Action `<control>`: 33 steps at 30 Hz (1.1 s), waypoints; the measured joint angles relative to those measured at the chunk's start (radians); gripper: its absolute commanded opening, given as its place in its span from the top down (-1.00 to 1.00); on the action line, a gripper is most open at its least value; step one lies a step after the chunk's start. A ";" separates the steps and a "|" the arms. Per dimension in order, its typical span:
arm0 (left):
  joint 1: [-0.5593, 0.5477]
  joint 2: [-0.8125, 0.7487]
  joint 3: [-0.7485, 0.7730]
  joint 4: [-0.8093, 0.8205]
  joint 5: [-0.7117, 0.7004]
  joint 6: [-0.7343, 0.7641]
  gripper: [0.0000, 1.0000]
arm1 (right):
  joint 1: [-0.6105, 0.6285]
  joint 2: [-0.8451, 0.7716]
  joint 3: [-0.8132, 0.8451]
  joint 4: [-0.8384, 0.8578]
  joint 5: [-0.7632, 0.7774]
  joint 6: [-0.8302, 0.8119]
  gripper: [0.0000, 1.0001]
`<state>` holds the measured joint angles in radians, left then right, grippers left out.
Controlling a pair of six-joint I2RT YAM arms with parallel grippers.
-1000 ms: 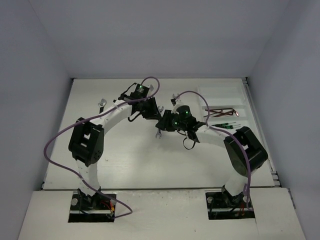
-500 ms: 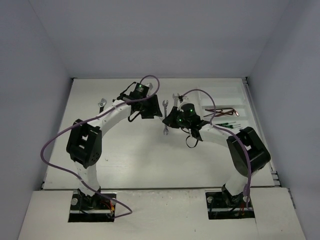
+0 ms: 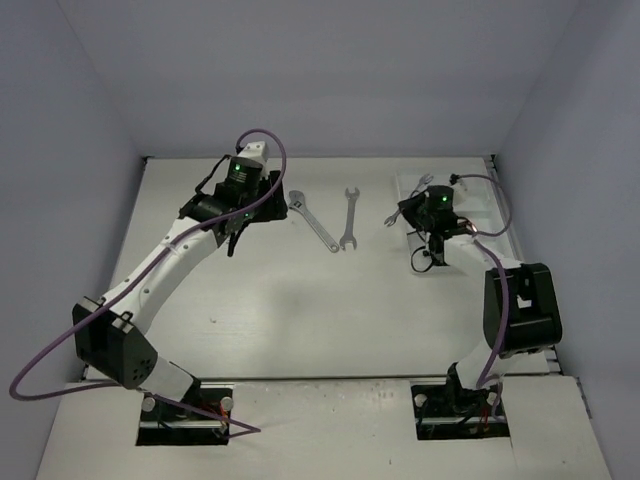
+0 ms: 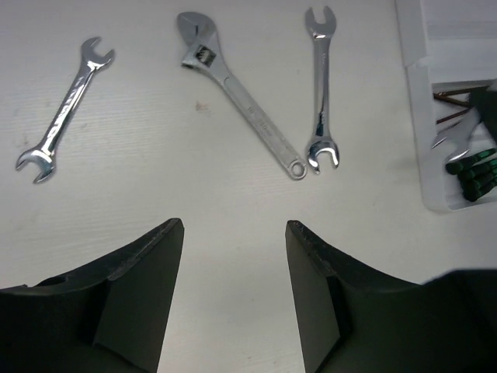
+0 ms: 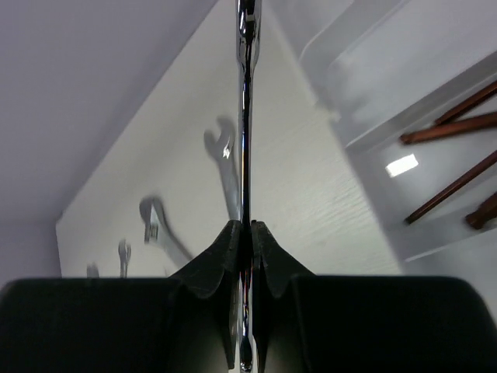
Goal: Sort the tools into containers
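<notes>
Nearest me, bare white table stretches between the two arm bases and runs on towards the middle, open on both sides. The left arm reaches out over the far left part, its purple cable sagging off the near-left edge. The left gripper hangs above the surface with its jaws spread wide and nothing between them.

Just beyond it three tools lie flat in a row. A small open-end wrench lies to the left and an adjustable wrench slants across the middle. A long open-end wrench lies to the right, pointing near to far. The adjustable wrench's handle end sits just beside the long wrench's near head; I cannot tell if they touch. Plain tabletop shows all around these three.

Farther right, the right gripper is clamped tight on a silver wrench, which it holds in the air edge-on. It is over the left end of the white tray. Inside the tray, dark brown hex keys lie in one compartment. Black-and-green screwdrivers sit on their near side, partly hidden by the gripper.

The tray sits in the far right corner, close to the table's right edge. Grey walls close in the left, back and right sides.
</notes>
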<state>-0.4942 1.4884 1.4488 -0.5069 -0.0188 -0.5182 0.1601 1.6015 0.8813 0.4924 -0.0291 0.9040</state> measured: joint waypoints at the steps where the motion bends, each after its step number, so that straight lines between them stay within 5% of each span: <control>1: 0.000 -0.024 -0.032 0.001 -0.010 0.003 -0.05 | -0.024 0.010 0.020 -0.014 0.027 0.024 1.00; 10: 0.000 -0.174 -0.312 -0.081 -0.083 0.016 -0.06 | -0.145 0.201 0.273 -0.061 0.212 0.208 0.94; 19: 0.000 -0.293 -0.348 -0.117 -0.151 0.017 -0.06 | -0.192 0.418 0.366 -0.077 0.262 0.358 0.84; 22: 0.000 -0.282 -0.348 -0.124 -0.156 0.017 -0.06 | -0.199 0.454 0.371 -0.088 0.271 0.384 0.70; 27: 0.000 -0.271 -0.348 -0.133 -0.159 0.017 -0.06 | -0.200 0.496 0.409 -0.093 0.275 0.404 0.01; 33: 0.000 -0.210 -0.328 -0.146 -0.157 0.020 -0.06 | -0.206 0.497 0.443 -0.079 0.257 0.372 -0.17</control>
<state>-0.4942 1.2788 1.1213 -0.6529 -0.1758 -0.4977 -0.0459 2.0982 1.3238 0.4130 0.2280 1.2764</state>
